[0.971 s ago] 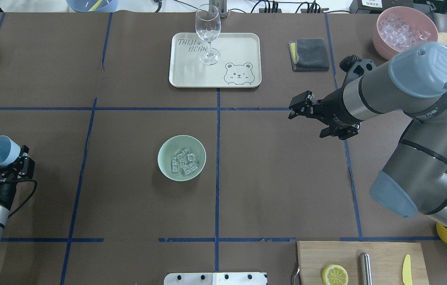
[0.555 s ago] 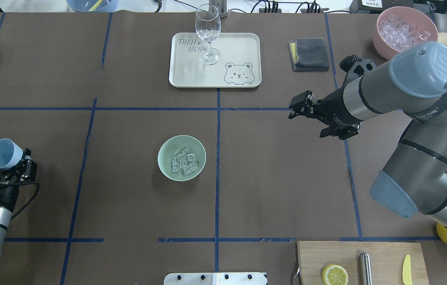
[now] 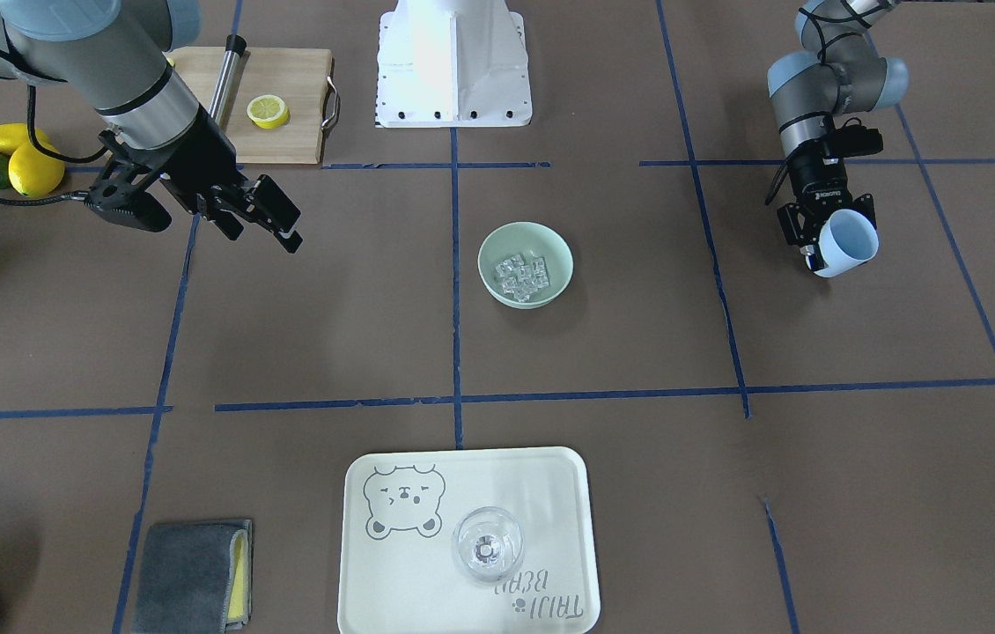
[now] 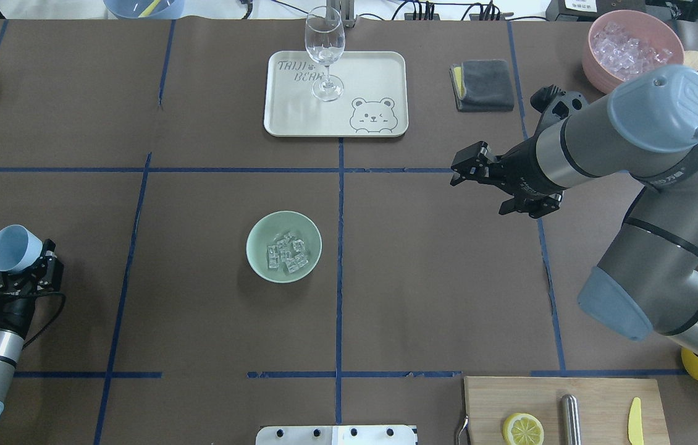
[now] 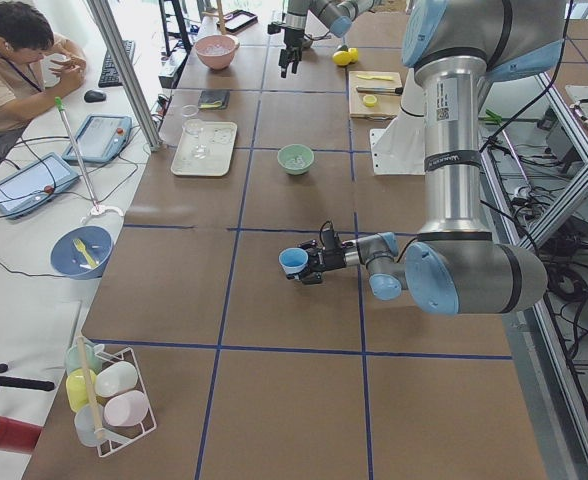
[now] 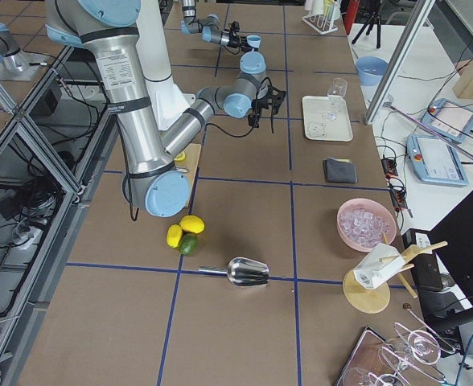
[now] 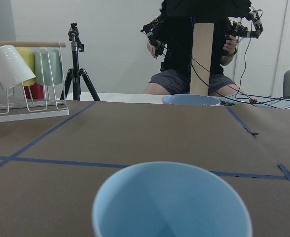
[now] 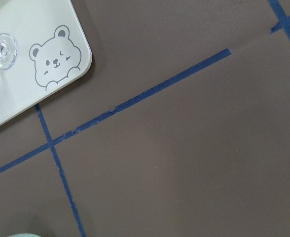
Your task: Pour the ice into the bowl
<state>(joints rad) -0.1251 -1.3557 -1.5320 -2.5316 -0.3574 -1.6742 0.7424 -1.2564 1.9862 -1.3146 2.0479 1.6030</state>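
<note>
The pale mint-green bowl (image 4: 257, 232) (image 3: 492, 244) stands near the table's middle with the ice (image 4: 287, 252) (image 3: 524, 272) lying in it as a small cluster of clear cubes. Far to its left, my left gripper (image 4: 28, 261) (image 3: 817, 242) is shut on a light blue cup (image 4: 14, 248) (image 3: 849, 243), held above the table with its mouth tipped outward. In the left wrist view the cup (image 7: 170, 202) looks empty. My right gripper (image 4: 464, 167) (image 3: 264, 218) hovers open and empty well to the right of the bowl.
A cream tray (image 4: 374, 74) with a wine glass (image 4: 325, 52) sits at the back. A grey cloth (image 4: 483, 84) and a pink container of ice (image 4: 632, 46) lie at the back right. A cutting board (image 4: 596, 402) with a lemon half is at the front right.
My left gripper has lowered the blue cup a little. The right arm, bowl and ice have not moved.
</note>
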